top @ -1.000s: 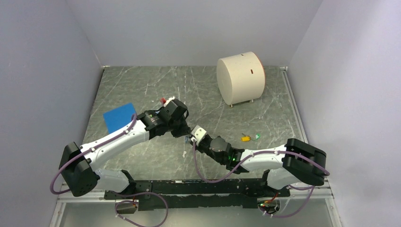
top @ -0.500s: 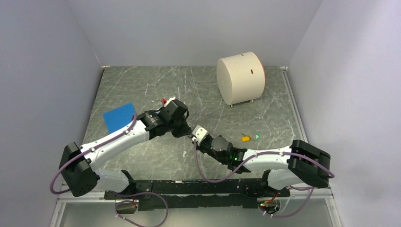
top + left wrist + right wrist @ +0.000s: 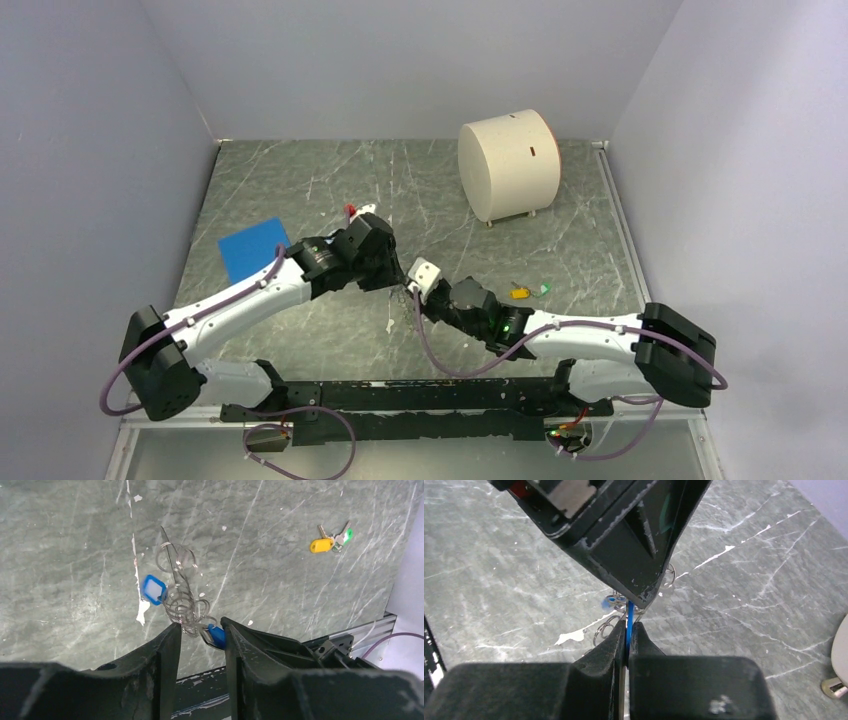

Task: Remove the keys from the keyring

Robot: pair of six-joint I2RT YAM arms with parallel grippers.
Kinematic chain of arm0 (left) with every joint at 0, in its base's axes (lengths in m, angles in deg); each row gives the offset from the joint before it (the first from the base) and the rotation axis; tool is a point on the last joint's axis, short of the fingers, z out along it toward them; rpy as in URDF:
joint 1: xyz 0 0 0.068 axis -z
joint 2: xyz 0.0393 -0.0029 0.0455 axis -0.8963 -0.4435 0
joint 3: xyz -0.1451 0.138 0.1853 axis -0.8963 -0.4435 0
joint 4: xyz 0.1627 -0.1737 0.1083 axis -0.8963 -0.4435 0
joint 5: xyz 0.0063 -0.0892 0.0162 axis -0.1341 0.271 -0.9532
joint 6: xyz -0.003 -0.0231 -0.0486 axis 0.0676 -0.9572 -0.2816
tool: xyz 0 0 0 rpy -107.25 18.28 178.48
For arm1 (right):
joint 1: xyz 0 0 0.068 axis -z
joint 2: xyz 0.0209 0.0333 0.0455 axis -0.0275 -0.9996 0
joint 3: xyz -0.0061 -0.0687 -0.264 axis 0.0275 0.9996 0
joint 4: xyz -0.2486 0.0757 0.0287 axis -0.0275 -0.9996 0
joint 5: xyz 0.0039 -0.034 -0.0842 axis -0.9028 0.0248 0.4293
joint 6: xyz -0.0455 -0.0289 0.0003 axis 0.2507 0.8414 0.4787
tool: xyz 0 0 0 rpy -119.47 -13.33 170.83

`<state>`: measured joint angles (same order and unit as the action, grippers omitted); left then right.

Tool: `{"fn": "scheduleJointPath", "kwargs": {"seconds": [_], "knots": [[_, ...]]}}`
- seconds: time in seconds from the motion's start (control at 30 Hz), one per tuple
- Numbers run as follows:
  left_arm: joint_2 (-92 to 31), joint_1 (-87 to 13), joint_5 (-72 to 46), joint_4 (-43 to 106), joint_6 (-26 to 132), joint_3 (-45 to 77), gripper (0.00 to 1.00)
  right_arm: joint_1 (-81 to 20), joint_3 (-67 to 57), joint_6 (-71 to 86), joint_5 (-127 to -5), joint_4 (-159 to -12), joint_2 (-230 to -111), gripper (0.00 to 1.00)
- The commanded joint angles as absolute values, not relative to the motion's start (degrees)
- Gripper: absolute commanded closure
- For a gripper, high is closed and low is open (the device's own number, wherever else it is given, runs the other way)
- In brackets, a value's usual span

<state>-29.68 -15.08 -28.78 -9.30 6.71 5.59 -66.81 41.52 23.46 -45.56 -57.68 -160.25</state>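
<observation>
**Both grippers meet at the keyring, and 2 keys lie off it**

The right arm has changed most in the last 1 second. Its big black elbow has slid out toward the right wall, so the arm now lies longer and flatter. The right gripper [image 3: 627,626] has crept a little away from the arm bases. The left gripper [image 3: 200,625] has barely moved. They still meet tip to tip near the middle of the table [image 3: 70,545].

The yellow key [image 3: 321,544] and the green key [image 3: 346,533] have not moved. They lie touching each other on the table, off to the right and well apart from the grippers. The blue card [image 3: 250,250] and the cream drum [image 3: 510,165] have stayed put too.

The keyring [image 3: 181,602] is a bunch of thin wire loops. It sticks out from the tips of the left gripper. The left fingers [image 3: 167,640] are partly open, with no loop squeezed in the gap. The blue key [image 3: 216,635] sits in the same gap, touching one finger. The right gripper is clamped tight on this blue key, which shows there as a thin blue line. A blue tag [image 3: 153,588] with a pale window hangs on the loops farther out.

The tag's window is too small to read. A teal mark on the left gripper, seen from the right wrist, is too blurry to read. The drum has 2 small dark marks, not letters.
</observation>
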Motion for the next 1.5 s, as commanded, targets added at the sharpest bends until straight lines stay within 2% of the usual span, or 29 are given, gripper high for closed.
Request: {"fn": "scheduleJointPath", "kwargs": {"seconds": [0.0,0.37,0.63,1.03,1.3,1.47], "knots": [[-25.87,-15.05,-30.74,-6.13,13.92,2.66,0.55,-65.70,37.78,21.82,-50.04,-62.08,-157.38,1.00],[-16.01,-15.07,-33.81,4.43,27.09,-7.21,0.50,-60.76,31.43,18.57,-57.48,-76.80,-155.76,1.00],[-10.48,-15.07,-29.25,15.29,35.46,-15.15,0.49,-60.40,24.10,17.01,-57.78,-86.99,-157.35,1.00],[-14.78,-14.98,-25.68,25.47,39.15,-18.77,0.47,-60.29,16.55,13.02,-56.68,-98.29,-160.27,1.00],[-14.89,-14.98,-25.51,33.55,39.34,-24.77,0.52,-59.62,17.29,10.84,-56.37,-98.90,-161.91,1.00],[-12.96,-14.98,-25.30,37.38,41.05,-28.31,0.51,-58.87,15.86,9.72,-56.99,-100.29,-163.58,1.00]]}}
